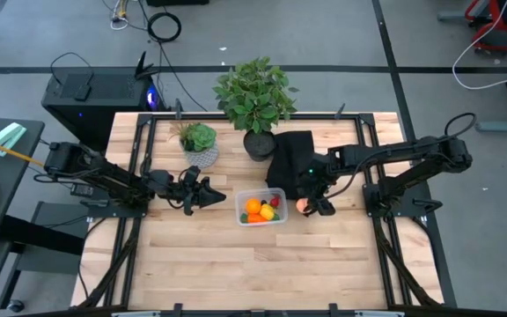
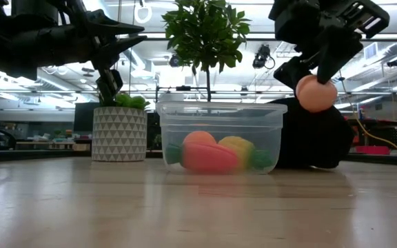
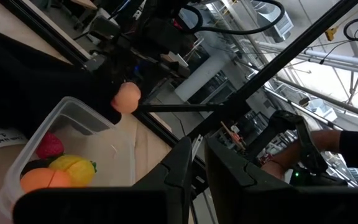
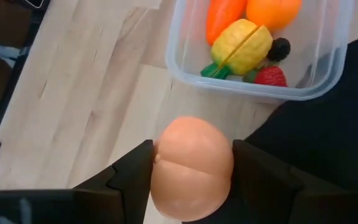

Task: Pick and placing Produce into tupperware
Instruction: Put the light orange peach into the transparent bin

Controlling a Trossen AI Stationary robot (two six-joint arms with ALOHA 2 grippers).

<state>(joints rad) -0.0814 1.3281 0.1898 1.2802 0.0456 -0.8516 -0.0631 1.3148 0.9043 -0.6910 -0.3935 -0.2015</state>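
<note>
Peach-coloured ball (image 4: 191,165) sits clamped in your right gripper (image 4: 192,171), raised just beside the tupperware (image 1: 279,199); left gripper (image 1: 202,193) waits opposite, narrowed, empty.

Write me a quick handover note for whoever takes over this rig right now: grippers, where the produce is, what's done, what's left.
Right gripper: shut on the peach ball, held in the air just outside the tupperware, on its right.
Left gripper: shut, empty, waiting left of the tupperware.
Done: carrot, orange, yellow piece, strawberry and dark piece are inside.
Left: carry the peach ball over the rim and release it.
</note>
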